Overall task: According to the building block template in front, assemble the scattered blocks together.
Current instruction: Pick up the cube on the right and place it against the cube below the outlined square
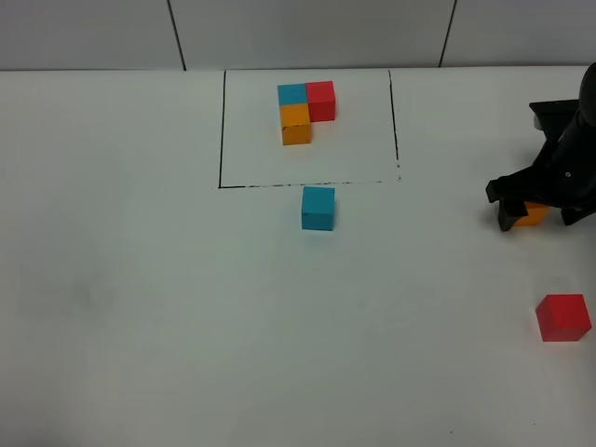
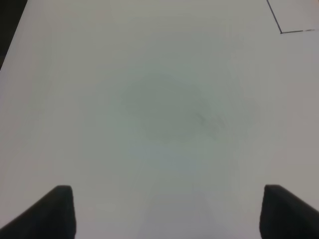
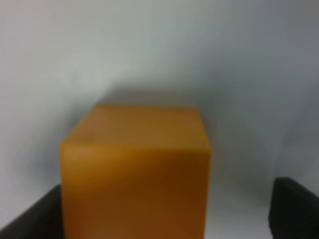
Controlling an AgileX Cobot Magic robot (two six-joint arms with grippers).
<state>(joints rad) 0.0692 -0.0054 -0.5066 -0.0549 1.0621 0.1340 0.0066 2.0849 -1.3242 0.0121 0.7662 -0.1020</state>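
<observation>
Orange block (image 1: 532, 215): stood on the surface (image 1: 140, 279), well right of the building block template (image 1: 305, 110). It is straddled by the right end effector (image 3: 162, 219), fingers apart, not yet clamped. Closure is best centred squarely on opposite faces. Left end effector (image 2: 167, 199): apart, empty.

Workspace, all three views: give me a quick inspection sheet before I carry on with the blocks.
Surface: white table with a black-outlined rectangle.
Job's things: template inside the rectangle; teal cube just outside its near line; orange cube between the fingers of the right gripper; red cube alone, far right of the high view.
Clutter: nothing seen.
Grippers: left gripper open over bare table; right gripper open, straddling the orange cube, gap on one side.
Cables: nothing seen.
Surroundings: pale panelled wall behind.
</observation>
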